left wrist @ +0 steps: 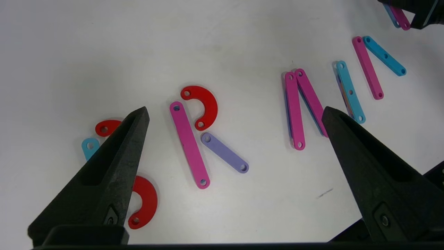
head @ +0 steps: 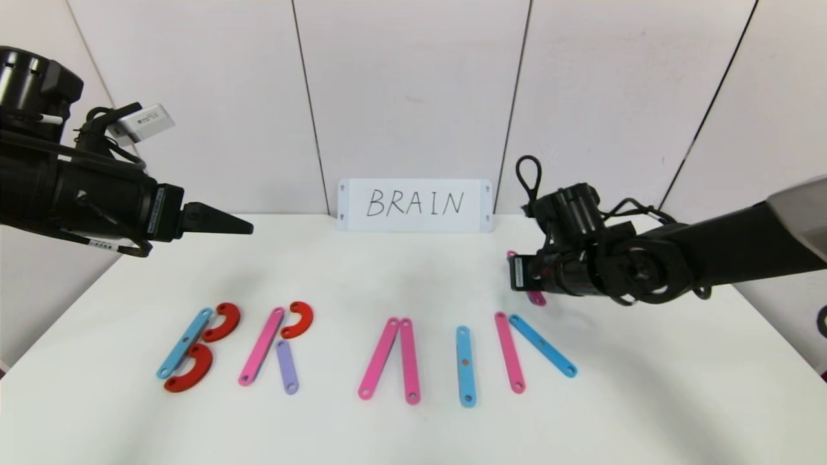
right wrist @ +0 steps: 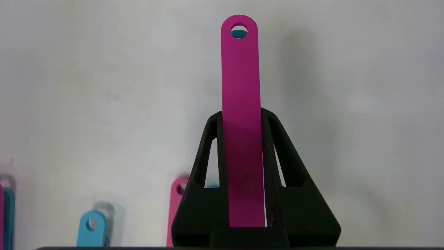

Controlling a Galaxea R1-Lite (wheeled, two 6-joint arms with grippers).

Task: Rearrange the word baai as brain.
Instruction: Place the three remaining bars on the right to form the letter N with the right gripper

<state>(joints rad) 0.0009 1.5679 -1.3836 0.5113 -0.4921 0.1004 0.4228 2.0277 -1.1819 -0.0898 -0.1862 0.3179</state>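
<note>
Nearest row on the table (head: pixel 413 426) is the word, almost spelled out: B is done, blue strip (head: pixel 185 342) plus two red curves (head: pixel 223 321); R is done, pink strip (head: pixel 261 346), one red curve (head: pixel 298 319), purple strip (head: pixel 287 367); A is two pink strips (head: pixel 380 358) meeting at the top with no crossbar, and the left wrist view hints at blue under them, can't tell what; I is a single blue strip (head: pixel 466 365); N is only half there, a pink upright (head: pixel 509 352) and a blue diagonal (head: pixel 543 345) touching at the top, last upright missing. Just behind the N, the right gripper (right wrist: pixel 242 114) hangs above the table with its fingers clamped on a pink strip (right wrist: pixel 240 86); a bit of blue shows through its hole, so maybe a second strip sits behind it, not sure. My read: that strip is the N's last upright, so what's left is setting it down beside the diagonal's low end, then letting go. Count on the table: four pink, three blue, one purple, three red curves; plus one pink held. Left gripper (left wrist: pixel 236 114) is parked high over the left side of the table, fingers wide apart, nothing in them. Farthest back, the white card (head: pixel 415 205) reading BRAIN leans at the wall.
</note>
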